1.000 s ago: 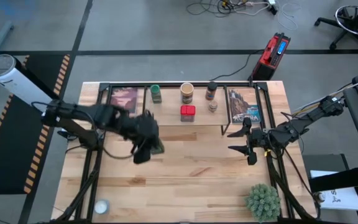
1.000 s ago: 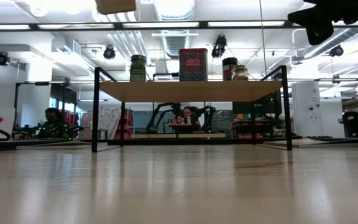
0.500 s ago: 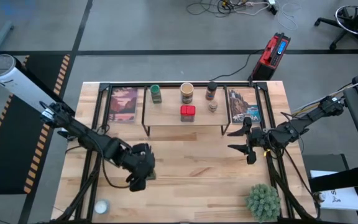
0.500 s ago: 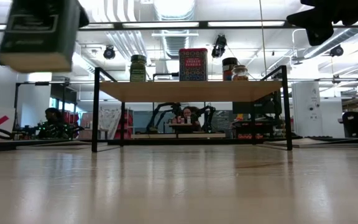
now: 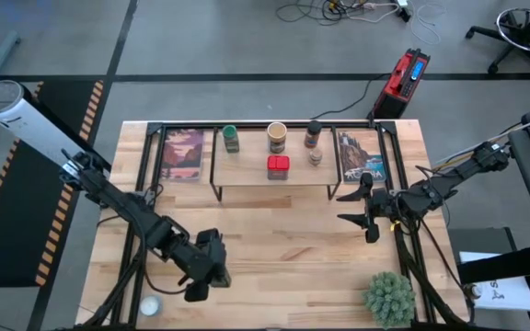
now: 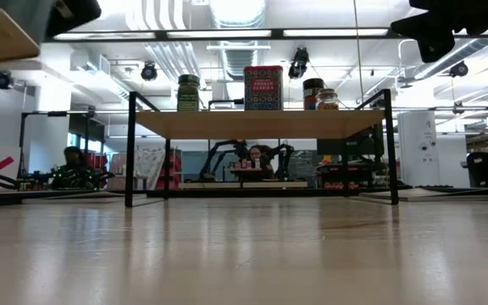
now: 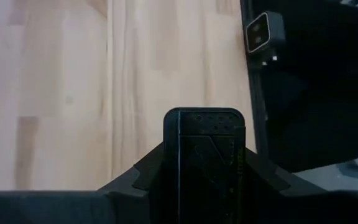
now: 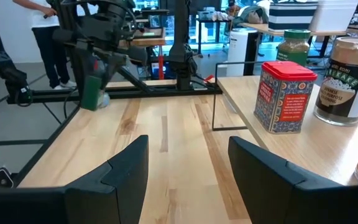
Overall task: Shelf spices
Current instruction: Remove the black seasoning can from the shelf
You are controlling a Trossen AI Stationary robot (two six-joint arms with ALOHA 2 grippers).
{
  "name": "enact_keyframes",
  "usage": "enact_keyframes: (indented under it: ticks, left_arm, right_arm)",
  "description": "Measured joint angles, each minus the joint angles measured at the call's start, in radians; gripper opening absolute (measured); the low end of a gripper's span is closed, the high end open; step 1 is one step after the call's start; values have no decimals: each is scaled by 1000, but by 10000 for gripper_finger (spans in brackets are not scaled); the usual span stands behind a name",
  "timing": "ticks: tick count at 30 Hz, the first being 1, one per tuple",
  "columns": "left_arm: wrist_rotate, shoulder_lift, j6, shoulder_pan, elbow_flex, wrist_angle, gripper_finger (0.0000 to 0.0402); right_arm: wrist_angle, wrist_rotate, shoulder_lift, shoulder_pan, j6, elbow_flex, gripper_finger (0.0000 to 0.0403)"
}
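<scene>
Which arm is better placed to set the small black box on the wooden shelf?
Left. The left claw is shut on the small black rectangular box above the table's near-left part. The right claw hangs open and empty beside the light-wood shelf's right end.

Little lettering can be made out. The red square tin [image 8: 285, 94] carries patterned print, its words too small to read. The tan round jar [image 8: 348, 80] bears a dark label with pale lettering, not legible. The red square tin's blue face in the low view shows unreadable lines.
</scene>
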Motion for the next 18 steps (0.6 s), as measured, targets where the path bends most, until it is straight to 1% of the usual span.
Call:
enact_keyframes:
  ticks: [7, 16, 18]
  left_arm:
    - [-11, 63, -65, -15, -2, 5, 127]
    - [-7, 164, -69, -28, -1, 17, 127]
    - [9, 191, -60, -35, -1, 25, 127]
  right_arm:
    - [-1, 0, 0, 0, 0, 0, 199]
    - [-2, 0, 0, 0, 0, 0, 199]
    - [-2, 1, 0, 0, 0, 0, 199]
